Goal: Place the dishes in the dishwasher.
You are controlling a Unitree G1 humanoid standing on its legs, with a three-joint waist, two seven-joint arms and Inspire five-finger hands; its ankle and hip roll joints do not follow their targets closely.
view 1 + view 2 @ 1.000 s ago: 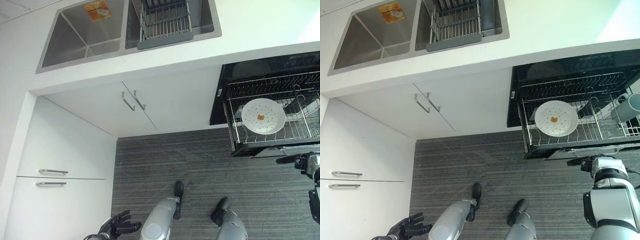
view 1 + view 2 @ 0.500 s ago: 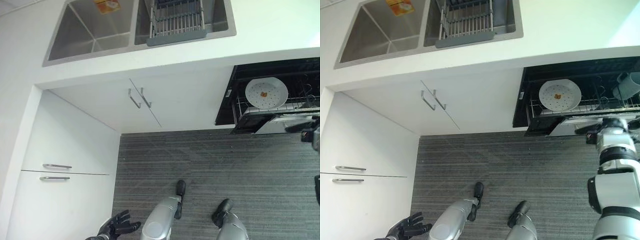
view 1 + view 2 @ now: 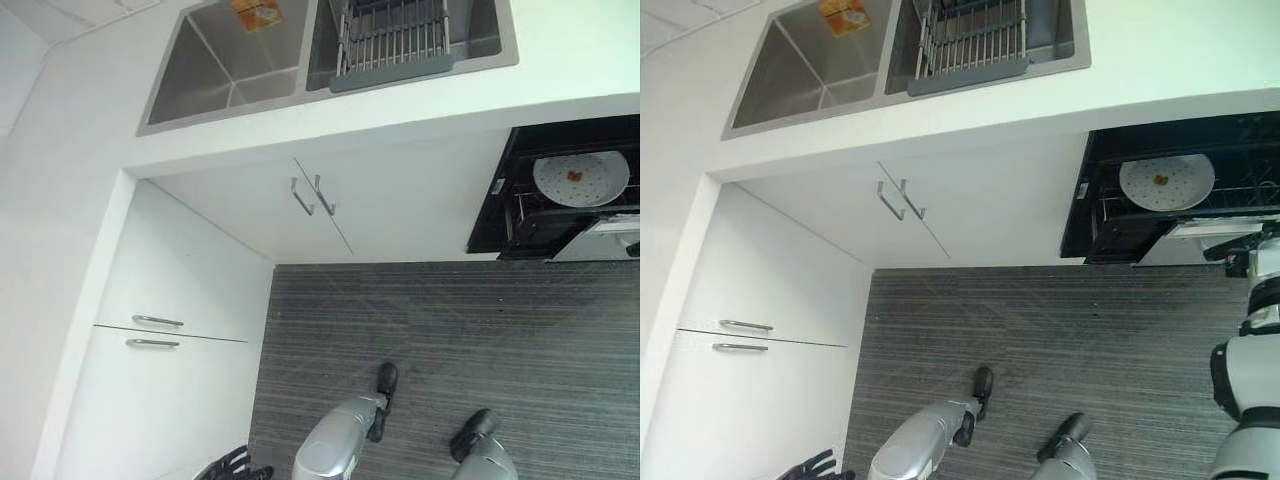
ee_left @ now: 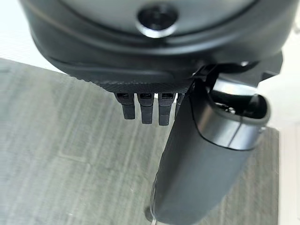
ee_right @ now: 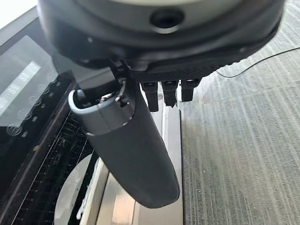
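Note:
A white round plate point(image 3: 1167, 181) with a small orange spot lies in the wire rack of the black dishwasher point(image 3: 1110, 235), under the counter at the right. The rack sits almost wholly inside the machine. My right hand point(image 3: 1228, 250) is at the rack's silver front edge point(image 5: 171, 140), its fingers point(image 5: 164, 96) straight along it and holding nothing. Part of the plate point(image 5: 70, 197) shows beside the thumb in the right wrist view. My left hand point(image 3: 235, 466) hangs low by the white drawers, fingers point(image 4: 145, 110) relaxed and empty over the grey floor.
A steel double sink point(image 3: 230, 60) is set in the white counter, with a wire dish rack point(image 3: 395, 40) in its right bowl. White cabinet doors with metal handles point(image 3: 313, 195) and drawers point(image 3: 155, 330) line the left. Grey striped carpet point(image 3: 450, 330) lies in front.
The rack with the plate has slid back into the dishwasher, with my right hand following its front edge. The camera has turned, shifting the whole scene rightwards. The left hand stays low.

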